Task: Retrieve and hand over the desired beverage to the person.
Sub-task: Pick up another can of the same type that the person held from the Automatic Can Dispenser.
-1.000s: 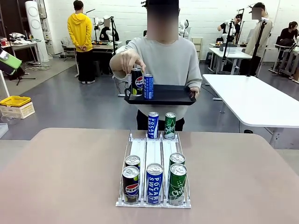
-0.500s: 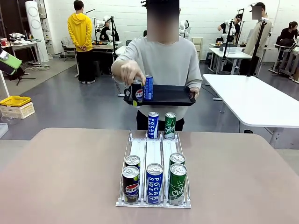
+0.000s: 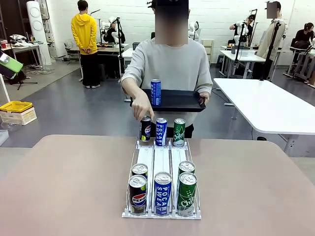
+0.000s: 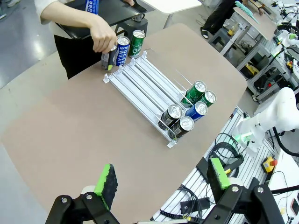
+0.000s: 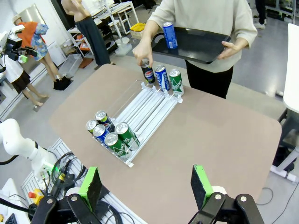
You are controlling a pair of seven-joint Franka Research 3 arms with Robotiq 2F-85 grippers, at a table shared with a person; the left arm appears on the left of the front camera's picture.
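The person [image 3: 170, 64] in a light grey top stands at the far side and holds a black tray [image 3: 179, 101] with a blue Pocari can [image 3: 155, 92] on it. Their other hand [image 3: 141, 109] grips a black Pepsi can [image 3: 145, 129] at the far end of the clear three-lane rack [image 3: 161, 160], beside a Pocari can [image 3: 161, 132] and a green can [image 3: 179, 132]. Several more cans stand at the rack's near end, among them a Pepsi can [image 3: 137, 194]. My left gripper [image 4: 162, 177] and right gripper [image 5: 146, 184] hang open high above the table, far from the rack [image 4: 140, 81] [image 5: 145, 109].
The brown table [image 3: 64, 187] has bare room on both sides of the rack. A white table [image 3: 266, 105] stands behind at the right, a yellow crate [image 3: 15, 107] at the far left. Other people stand at benches farther back.
The person's hand lifted the Pepsi can off the tray and lowered it to the far end of the rack's left lane. The grippers stayed open.
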